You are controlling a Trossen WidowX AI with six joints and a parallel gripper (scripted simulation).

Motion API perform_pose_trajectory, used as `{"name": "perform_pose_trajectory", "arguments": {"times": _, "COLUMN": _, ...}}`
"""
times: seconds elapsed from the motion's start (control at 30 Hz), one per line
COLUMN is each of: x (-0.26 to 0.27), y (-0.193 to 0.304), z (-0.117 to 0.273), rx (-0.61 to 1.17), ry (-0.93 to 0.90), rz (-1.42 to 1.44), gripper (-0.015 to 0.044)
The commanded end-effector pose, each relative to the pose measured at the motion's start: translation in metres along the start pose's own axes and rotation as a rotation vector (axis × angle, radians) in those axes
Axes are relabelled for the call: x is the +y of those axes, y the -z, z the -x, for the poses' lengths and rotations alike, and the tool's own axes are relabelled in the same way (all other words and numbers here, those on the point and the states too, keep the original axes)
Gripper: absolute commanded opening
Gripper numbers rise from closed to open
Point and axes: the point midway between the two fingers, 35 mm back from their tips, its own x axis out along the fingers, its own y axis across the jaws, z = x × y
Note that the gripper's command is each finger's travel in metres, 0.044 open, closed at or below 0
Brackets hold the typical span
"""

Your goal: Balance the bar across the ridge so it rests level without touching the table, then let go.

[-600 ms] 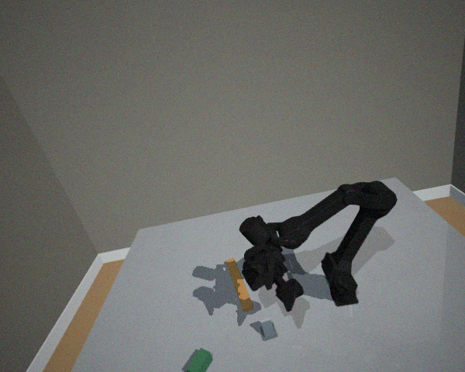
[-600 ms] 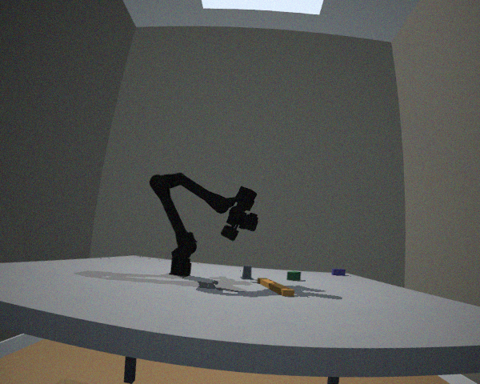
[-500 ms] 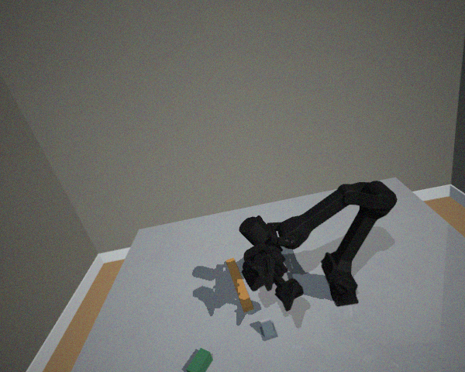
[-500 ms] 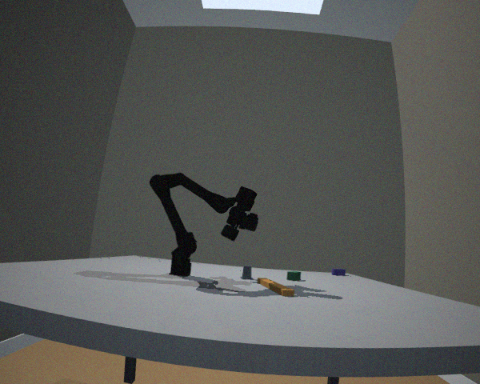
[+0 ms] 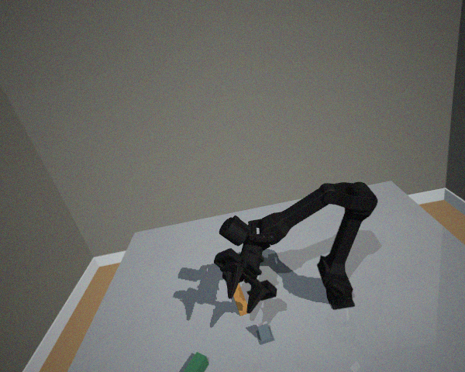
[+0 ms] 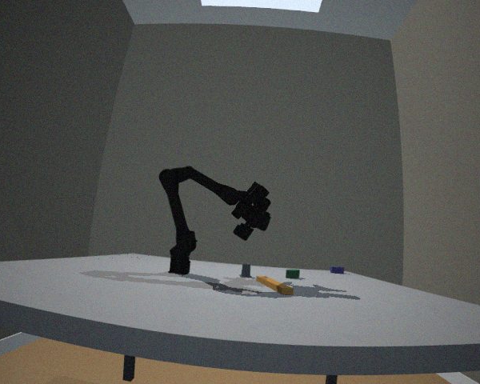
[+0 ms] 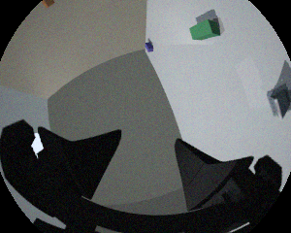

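Note:
The orange bar (image 5: pixel 239 297) (image 6: pixel 273 284) lies flat on the table (image 6: pixel 149 306). In the top view my fingers hide part of it; it is not seen in the wrist view. The small blue-grey ridge (image 5: pixel 265 333) (image 6: pixel 246 270) (image 7: pixel 280 100) stands apart from the bar, near one of its ends, with nothing on it. My gripper (image 5: pixel 239 304) (image 7: pixel 148 138) is open and tilted, with nothing between its fingers. In the exterior view it hangs clearly above the table, and in the top view its fingers overlap the bar without visible contact.
A green block (image 5: pixel 198 362) (image 6: pixel 292 274) (image 7: pixel 205 30) lies on the table beyond the ridge. A small blue-purple block (image 6: pixel 337 270) (image 7: pixel 148 47) lies farther off near the table's edge. The arm's shadows fall around the bar.

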Motion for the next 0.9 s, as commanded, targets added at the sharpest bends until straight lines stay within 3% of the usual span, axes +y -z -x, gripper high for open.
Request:
{"name": "perform_pose_trajectory", "arguments": {"times": 0.0, "x": 0.007, "y": -0.026, "z": 0.005, "rx": -0.108, "ry": 0.023, "rz": -0.018, "gripper": 0.0315}}
{"name": "perform_pose_trajectory", "arguments": {"times": 0.87, "x": -0.008, "y": -0.154, "z": 0.082, "rx": -0.666, "ry": 0.342, "rz": -0.203, "gripper": 0.0315}}
